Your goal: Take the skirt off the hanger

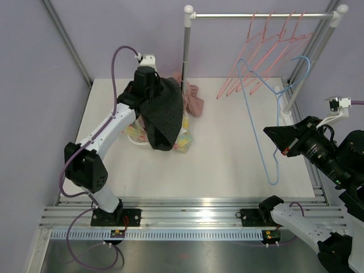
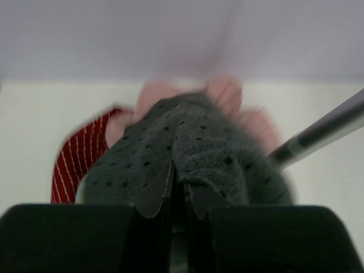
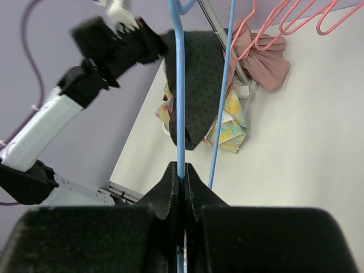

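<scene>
The skirt [image 1: 165, 114] is dark grey with small black dots. It hangs from my left gripper [image 1: 149, 85], which is shut on its upper edge above the back left of the table. In the left wrist view the skirt [image 2: 187, 153] fills the space just past the closed fingertips [image 2: 161, 190]. The blue wire hanger [image 1: 267, 119] is bare and apart from the skirt. My right gripper [image 1: 282, 149] is shut on the hanger's rod at the right. In the right wrist view the hanger [image 3: 180, 85] runs up from between the fingers [image 3: 170, 187], and the skirt [image 3: 196, 85] hangs beyond it.
A pile of clothes lies under the skirt: a yellow patterned piece [image 1: 185, 139], a pink piece [image 1: 194, 101] and a red striped piece [image 2: 79, 159]. A garment rack [image 1: 187, 51] stands at the back with several pink hangers [image 1: 267, 51]. The table edge rail [image 1: 187, 219] runs in front.
</scene>
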